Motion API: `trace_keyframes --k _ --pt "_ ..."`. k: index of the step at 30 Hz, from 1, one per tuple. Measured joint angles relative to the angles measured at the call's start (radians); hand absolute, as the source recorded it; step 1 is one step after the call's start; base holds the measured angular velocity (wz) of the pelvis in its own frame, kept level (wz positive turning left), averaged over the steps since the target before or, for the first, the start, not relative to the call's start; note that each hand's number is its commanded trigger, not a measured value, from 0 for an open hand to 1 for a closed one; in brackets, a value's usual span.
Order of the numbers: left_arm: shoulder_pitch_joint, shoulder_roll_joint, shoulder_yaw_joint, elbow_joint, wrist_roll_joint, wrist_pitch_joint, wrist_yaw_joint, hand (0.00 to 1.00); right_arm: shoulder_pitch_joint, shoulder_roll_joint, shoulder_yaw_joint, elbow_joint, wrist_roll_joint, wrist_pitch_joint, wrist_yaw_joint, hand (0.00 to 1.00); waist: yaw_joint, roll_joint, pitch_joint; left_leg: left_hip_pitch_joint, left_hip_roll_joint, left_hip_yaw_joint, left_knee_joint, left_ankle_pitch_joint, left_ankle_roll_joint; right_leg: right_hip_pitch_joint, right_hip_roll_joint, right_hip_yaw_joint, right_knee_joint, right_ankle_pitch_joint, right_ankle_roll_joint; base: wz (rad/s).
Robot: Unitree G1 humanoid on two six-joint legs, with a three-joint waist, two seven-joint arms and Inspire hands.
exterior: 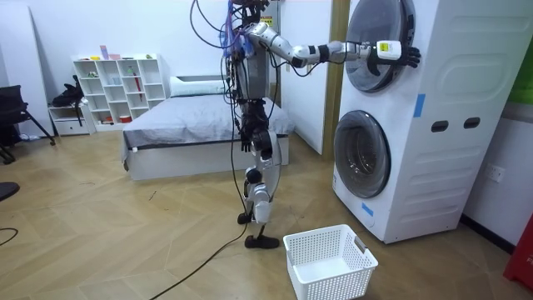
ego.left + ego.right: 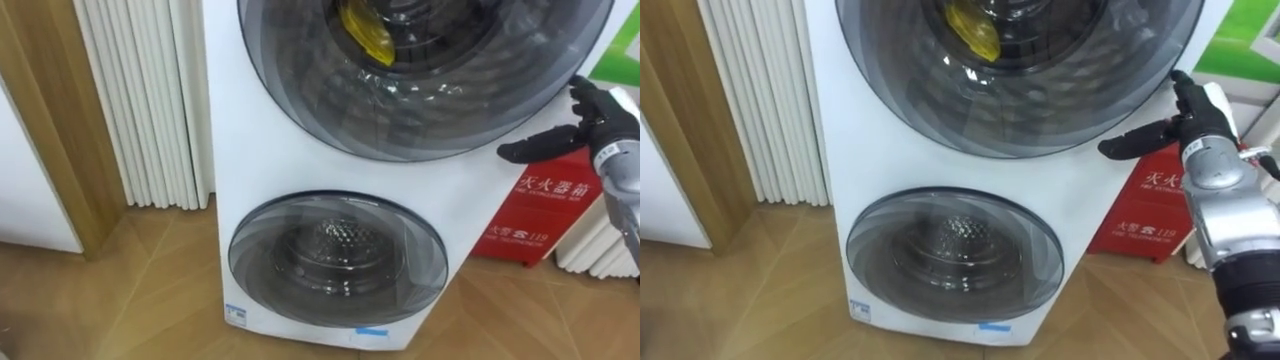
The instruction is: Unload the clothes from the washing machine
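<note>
garment [image 2: 368, 32] behind upper door [image 2: 450, 95], basket [image 1: 321, 283] — before machine [image 1: 450, 150]

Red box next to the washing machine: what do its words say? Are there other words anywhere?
Red box: white characters, 灭火器箱 (fire extinguisher box), with 119 below.
Blue stickers low on the washing machine: too small to read.
No other writing can be made out.

Yellow cloth [image 2: 368, 32] (bunched), inside upr drum [image 2: 440, 95]
</note>
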Motion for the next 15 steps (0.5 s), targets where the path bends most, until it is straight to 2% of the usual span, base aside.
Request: trace_keyframes --k 2,5,8,11,15 --pt "0.002 0.007 0.001 0.004 0.008 -0.005 0.002 0.0 0.017 0.0 0.0 -0.107 -0.036 0.012 0.004 0.0 0.0 0.001 -0.0002 0.002 0.002 0.004 -0.001 0.0 0.0 -0.009 0.001 0.01 0.01 -0.002 -0.002 -0.2" --pt "-0.003 0.017 0.0 0.025 0.011 -0.019 0.015 0.0 0.021 -0.023 0.0 -0.233 -0.053 0.019 -0.019 0.0 -0.002 0.001 -0.0001 0.007 0.005 0.022 -0.001 0.0 0.0 -0.009 0.001 0.012 0.015 -0.002 -0.003 -0.16" --pt "-0.007 0.016 -0.001 0.052 0.011 -0.032 0.032 0.0 0.021 -0.038 0.008 -0.304 -0.059 0.019 -0.022 0.0 -0.011 -0.002 0.001 0.021 0.006 0.024 -0.005 -0.001 -0.002 0.005 0.002 0.013 0.014 -0.003 -0.003 -0.03" --pt "-0.009 0.02 0.0 0.059 0.009 -0.035 0.039 0.0 0.021 -0.046 0.007 -0.393 -0.086 0.023 -0.03 0.0 -0.015 -0.014 0.0043 0.02 0.008 0.025 -0.01 -0.004 -0.006 0.0 0.004 0.013 0.014 -0.006 -0.009 -0.03" --pt "-0.007 0.02 -0.001 0.062 0.009 -0.034 0.037 0.0 0.021 -0.06 0.005 -0.548 -0.1 0.023 -0.031 0.0 -0.017 -0.022 0.0013 0.022 0.012 0.025 -0.011 -0.006 -0.01 0.004 0.011 0.019 0.011 -0.01 -0.014 -0.01"
